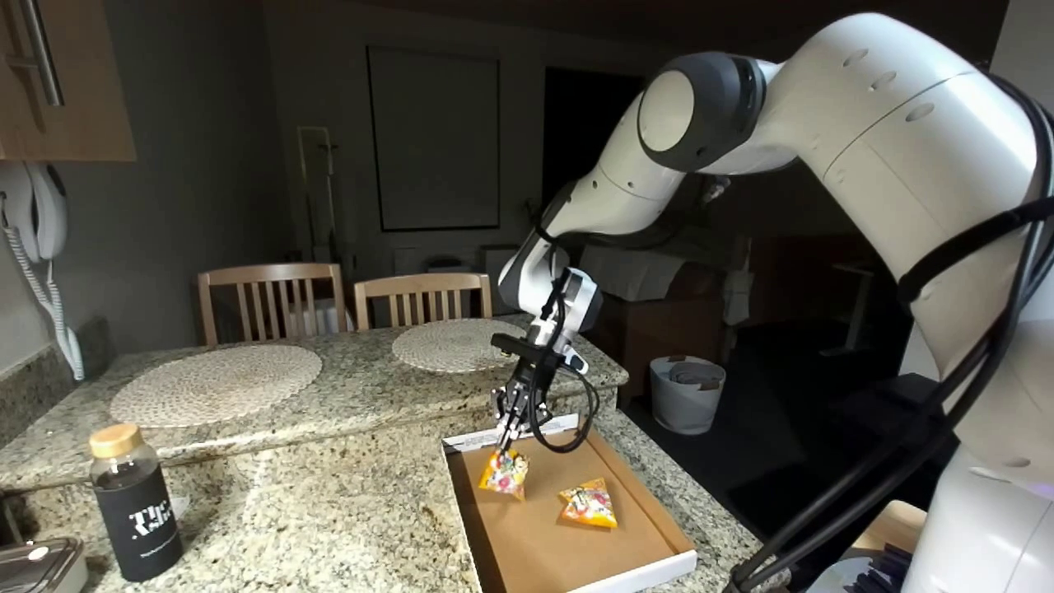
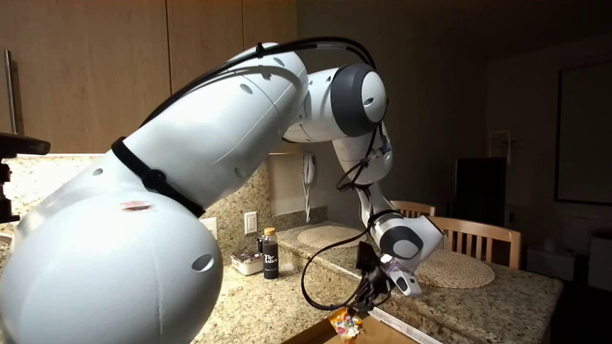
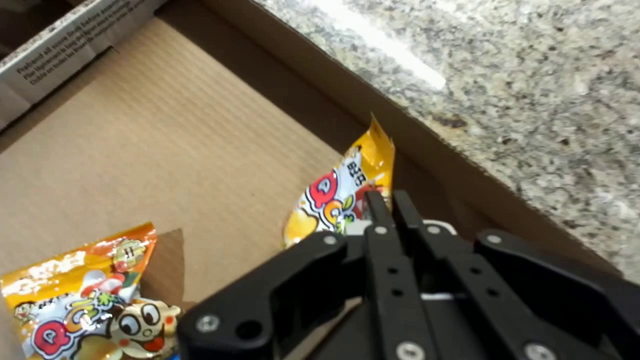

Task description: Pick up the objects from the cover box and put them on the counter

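In an exterior view you're facing across the counter [image 1: 346, 527] to the edge lined with chairs [image 1: 272, 275]; in an exterior view you're looking close past the arm [image 2: 253, 110] at the corner by the bottle [image 2: 270, 262]. Your wrist view looks down, tight over the cover box [image 3: 210, 130]; all three share that.

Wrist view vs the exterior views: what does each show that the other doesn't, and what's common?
Only wrist: legible print ("Prebend all score") on the white rim of the cover box, and a clear cartoon face on the lying packet.
Only exterior, both: arm links, bottle, two chairs, two round placemats, wall phone.
Shared by all: cover box, counter, pincer, held packet at its tips. The lying packet shows in the wrist view and an exterior view, not both exteriors.
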Motion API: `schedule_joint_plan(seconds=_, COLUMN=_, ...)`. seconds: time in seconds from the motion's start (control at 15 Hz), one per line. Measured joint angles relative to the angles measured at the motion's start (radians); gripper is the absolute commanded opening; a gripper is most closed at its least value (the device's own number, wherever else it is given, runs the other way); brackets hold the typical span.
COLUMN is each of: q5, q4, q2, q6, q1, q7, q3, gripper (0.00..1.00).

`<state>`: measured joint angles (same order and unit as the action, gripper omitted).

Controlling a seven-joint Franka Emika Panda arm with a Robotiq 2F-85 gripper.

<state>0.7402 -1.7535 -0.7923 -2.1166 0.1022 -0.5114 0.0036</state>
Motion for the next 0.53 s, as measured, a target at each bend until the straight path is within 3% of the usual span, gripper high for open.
schedule_joint_plan(seconds=0.53, q5=0.021, q4=0.002, q2=0.188, q6=-0.015, q1=-0.003, q7=0.009, q3=-0.009, gripper=0.08)
